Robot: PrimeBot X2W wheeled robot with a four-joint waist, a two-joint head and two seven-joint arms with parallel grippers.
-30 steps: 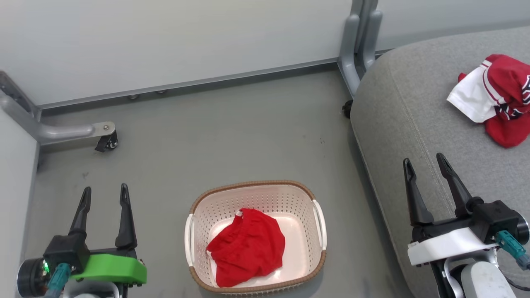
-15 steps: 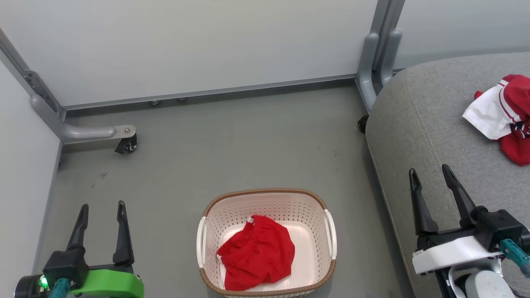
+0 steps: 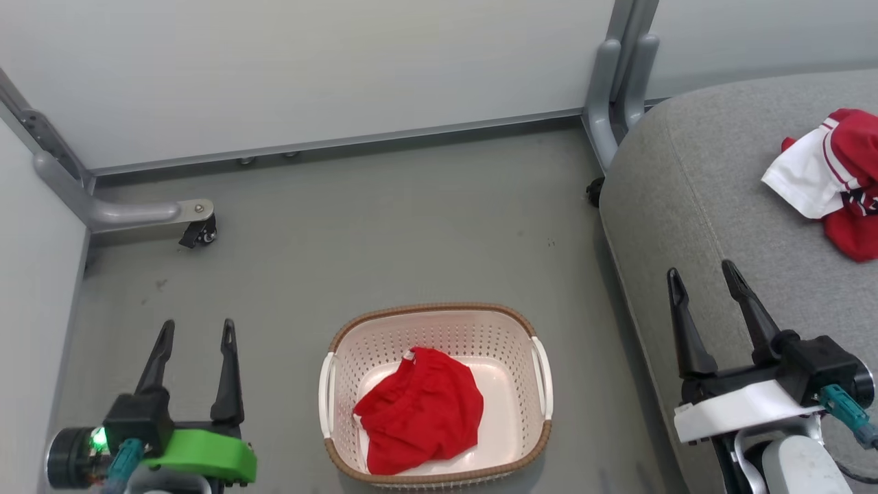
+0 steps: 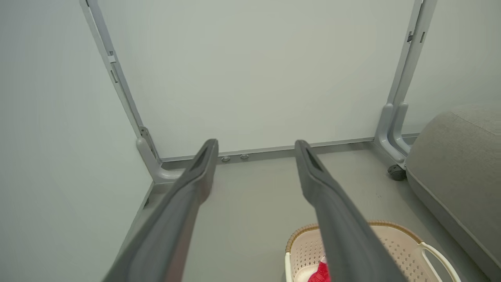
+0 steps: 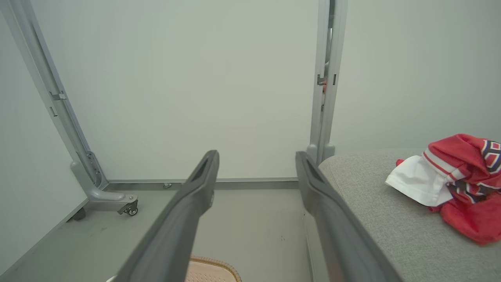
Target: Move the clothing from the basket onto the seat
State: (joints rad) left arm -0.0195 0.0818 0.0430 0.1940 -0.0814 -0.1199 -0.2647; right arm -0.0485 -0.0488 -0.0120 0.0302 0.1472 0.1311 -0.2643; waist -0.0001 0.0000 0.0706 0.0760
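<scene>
Red shorts [image 3: 417, 410] noted crumpled in basket [image 3: 432, 309]; jersey [image 3: 823, 178] lying on seat [image 3: 686, 192]. Left gripper [image 3: 198, 322] and right gripper [image 3: 701, 269] spread wide, empty. Shorts judged light and limp; best pinched at a raised fold.

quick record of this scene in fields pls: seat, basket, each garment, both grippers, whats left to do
seat: grey cushion on the robot's right
basket: on the floor, left of the seat, between the two grippers
red shorts: crumpled inside the basket, untouched
striped jersey: bunched on the seat, cut off by the head view's right edge
left gripper: jaws open, empty, left of the basket
right gripper: jaws open, empty, by the seat's edge
left to do: shorts onto the seat
</scene>
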